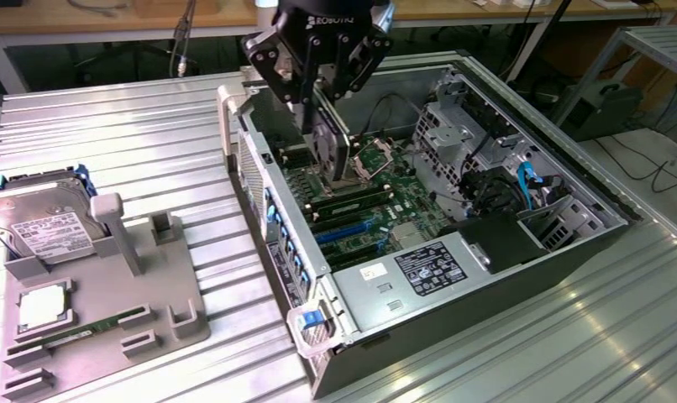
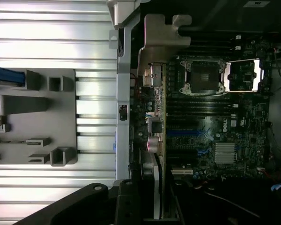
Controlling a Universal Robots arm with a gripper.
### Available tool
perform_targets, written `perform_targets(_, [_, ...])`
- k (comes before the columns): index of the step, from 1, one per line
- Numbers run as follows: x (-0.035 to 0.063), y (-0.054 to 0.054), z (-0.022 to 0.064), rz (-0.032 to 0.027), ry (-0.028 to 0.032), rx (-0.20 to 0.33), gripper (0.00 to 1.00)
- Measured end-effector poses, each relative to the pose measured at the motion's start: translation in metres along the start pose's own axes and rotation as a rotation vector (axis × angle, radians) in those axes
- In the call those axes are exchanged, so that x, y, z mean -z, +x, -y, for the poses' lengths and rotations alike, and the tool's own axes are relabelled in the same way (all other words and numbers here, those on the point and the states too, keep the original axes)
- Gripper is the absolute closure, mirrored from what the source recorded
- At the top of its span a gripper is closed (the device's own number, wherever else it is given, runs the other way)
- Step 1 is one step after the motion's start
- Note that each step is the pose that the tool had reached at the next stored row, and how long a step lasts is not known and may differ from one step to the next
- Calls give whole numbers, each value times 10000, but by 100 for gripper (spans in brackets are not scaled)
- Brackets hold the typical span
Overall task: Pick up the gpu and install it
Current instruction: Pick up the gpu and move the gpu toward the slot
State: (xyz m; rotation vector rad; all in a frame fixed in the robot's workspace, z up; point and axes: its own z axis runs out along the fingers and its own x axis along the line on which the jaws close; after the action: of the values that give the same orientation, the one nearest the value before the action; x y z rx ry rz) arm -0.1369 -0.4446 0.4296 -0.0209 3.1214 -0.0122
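Over the open computer case point(image 1: 254, 159), my gripper point(image 1: 319, 105) hangs with its fingers pointing down, clamped on the gpu point(image 1: 332, 147). The jaws are closed to only a narrow gap, just the thickness of the card, and they pinch its upper edge. The gpu hangs upright on edge over the motherboard, close to the wall on the exterior view's left. Its lower edge is still well above the motherboard point(image 1: 372, 214). It isn't touching a slot.

From the wrist view I see the card edge-on. Its silver bracket point(image 2: 161, 33) hangs clear of the case's rear wall, and the thin board runs back toward the fingers point(image 2: 126, 204). The CPU socket point(image 2: 201, 75) lies just beside the card's line, with its retention frame flipped open next to it.

Well apart from the case, on the ribbed metal table point(image 1: 114, 126), sits a grey parts holder point(image 1: 148, 294). It carries a hard drive point(image 1: 42, 227) propped at a tilt, a square processor point(image 1: 44, 304) and a slim RAM stick point(image 1: 76, 334) standing on its edge.
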Motion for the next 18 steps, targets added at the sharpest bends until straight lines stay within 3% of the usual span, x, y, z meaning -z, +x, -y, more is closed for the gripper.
perform_targets(18, [-19, -424, 6, 0, 1, 0, 72])
